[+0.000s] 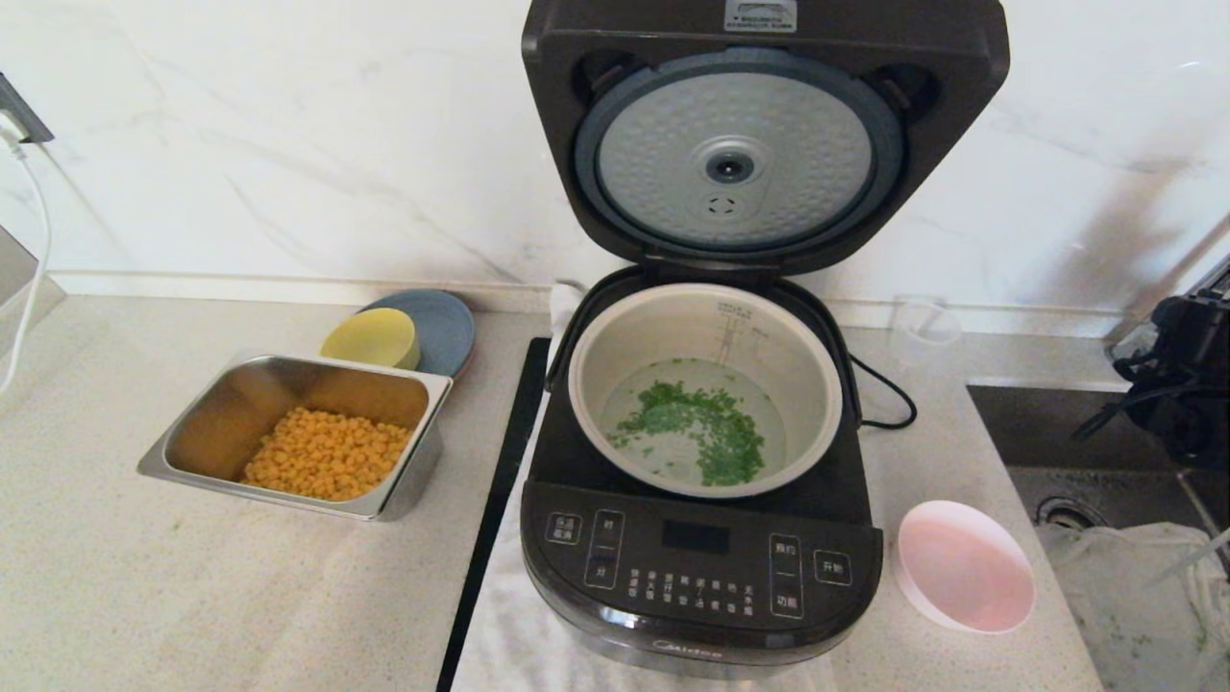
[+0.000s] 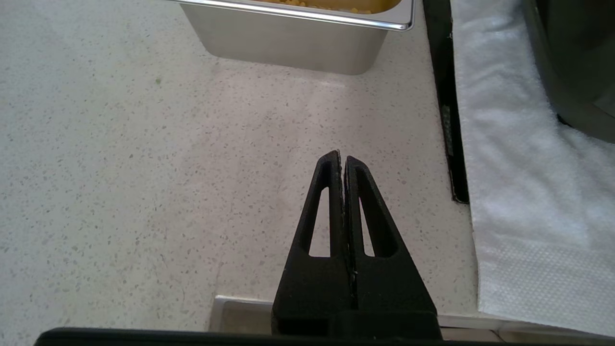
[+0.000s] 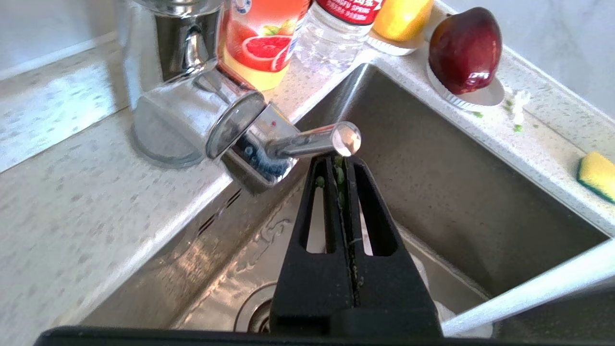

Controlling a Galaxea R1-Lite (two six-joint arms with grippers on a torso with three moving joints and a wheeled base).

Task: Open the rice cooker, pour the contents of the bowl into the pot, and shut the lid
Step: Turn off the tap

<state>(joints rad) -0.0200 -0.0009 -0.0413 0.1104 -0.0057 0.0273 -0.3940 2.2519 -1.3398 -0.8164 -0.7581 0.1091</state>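
Note:
The black rice cooker (image 1: 701,567) stands mid-counter with its lid (image 1: 769,43) swung upright, the dimpled silver underside facing me. Chopped green herbs (image 1: 701,423) float on water in the grey-beige pot (image 1: 591,384). To the cooker's right, the pink bowl (image 1: 966,567) sits upright on the counter and looks empty. My left gripper (image 2: 340,154) is shut on nothing, low over bare counter in front of the steel tray (image 2: 288,38). My right gripper (image 3: 340,161) is shut over the sink, just under the faucet handle (image 3: 312,140), with green bits stuck between its fingers.
A steel tray (image 1: 192,452) of corn kernels (image 1: 327,452), a yellow bowl (image 1: 370,338) and a blue plate (image 1: 447,322) lie left of the cooker. A white towel (image 2: 519,192) lies under it. The sink (image 3: 456,192), faucet (image 3: 192,110), bottles, an apple (image 3: 463,48) and a sponge (image 3: 598,175) are on the right.

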